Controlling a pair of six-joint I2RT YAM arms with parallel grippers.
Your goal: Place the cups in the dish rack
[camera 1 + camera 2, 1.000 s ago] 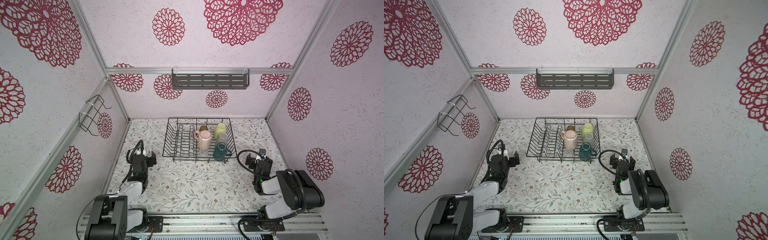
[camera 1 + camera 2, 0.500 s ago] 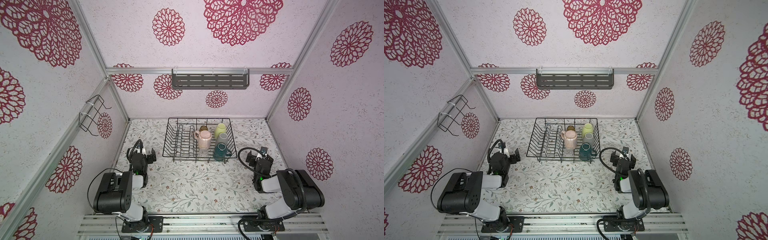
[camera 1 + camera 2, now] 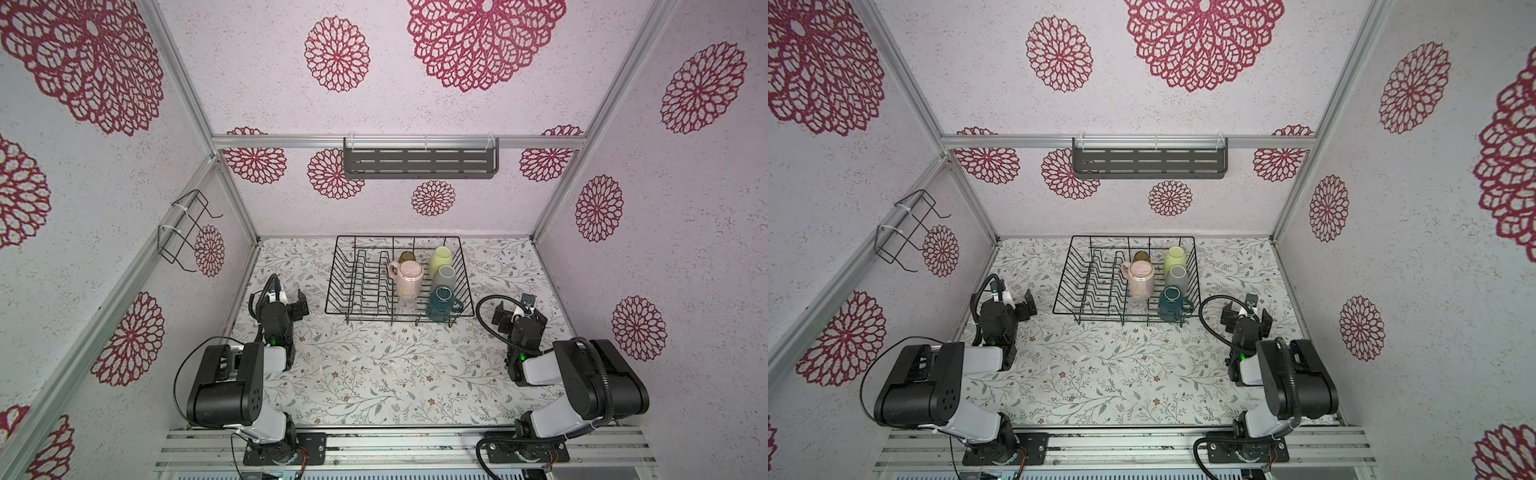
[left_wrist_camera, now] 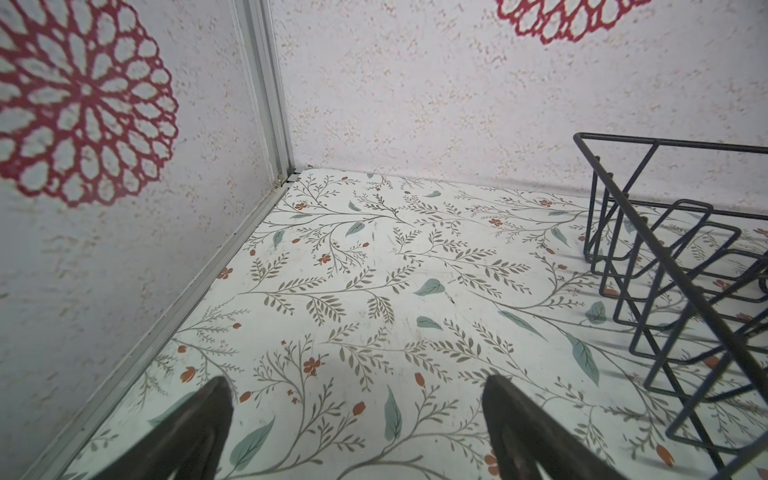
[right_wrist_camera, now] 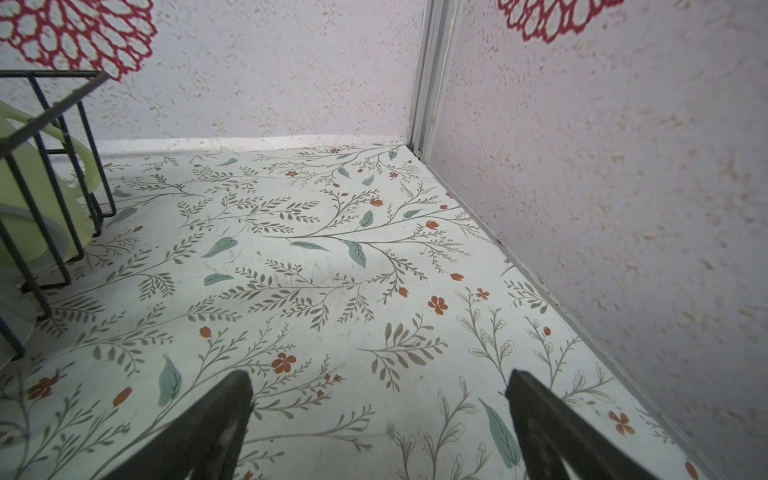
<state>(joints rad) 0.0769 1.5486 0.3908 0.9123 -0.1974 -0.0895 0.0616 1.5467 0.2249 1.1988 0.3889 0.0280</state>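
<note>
In both top views we find all six cups [image 3: 409, 279] inside the dish rack [image 3: 353, 274], none on the counter [image 3: 374, 365], so loading looks complete; the left wrist view shows the left pincer [image 4: 357, 384] spread wide and empty, the right wrist view the right pincer [image 5: 378, 377] likewise; we advise parking both clear of the rack.

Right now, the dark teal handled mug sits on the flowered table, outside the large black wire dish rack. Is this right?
No. The dark teal handled mug sits inside the large black wire dish rack, at its near right corner; both top views show this.
</note>
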